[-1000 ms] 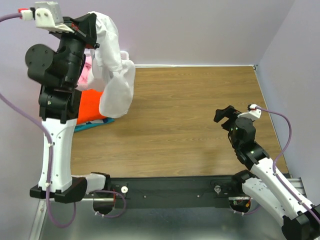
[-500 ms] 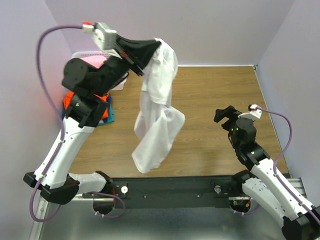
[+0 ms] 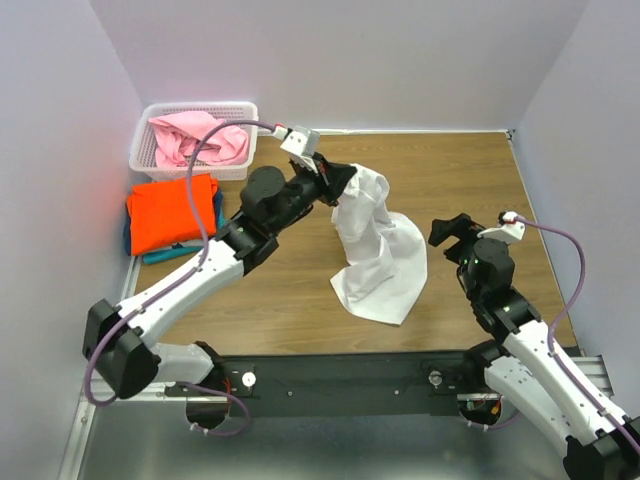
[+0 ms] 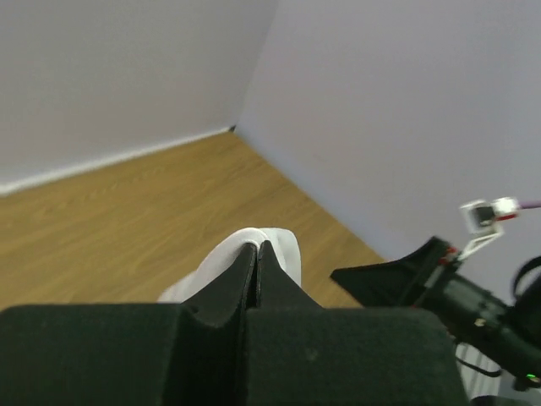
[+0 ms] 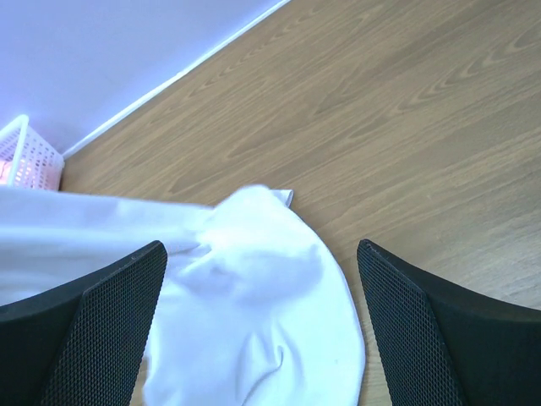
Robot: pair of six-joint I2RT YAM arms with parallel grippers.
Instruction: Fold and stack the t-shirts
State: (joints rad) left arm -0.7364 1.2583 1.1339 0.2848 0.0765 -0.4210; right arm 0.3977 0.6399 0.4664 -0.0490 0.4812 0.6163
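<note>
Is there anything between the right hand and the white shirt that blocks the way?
Nothing visible does. Only bare table lies between the open right hand and the white shirt, which the left hand grips.

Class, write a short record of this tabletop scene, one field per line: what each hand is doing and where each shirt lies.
Left hand: shut on the white cloth t-shirt, holding its top above the wooden table
White shirt's lower part: crumpled on the table, unfolded
Right hand: open, holding nothing, beside the white shirt
Bright orange cloth t-shirt: folded, lying on the teal cloth t-shirt at the table's left edge
Pink cloth t-shirt: crumpled in the white plastic lattice basket, far left corner
</note>
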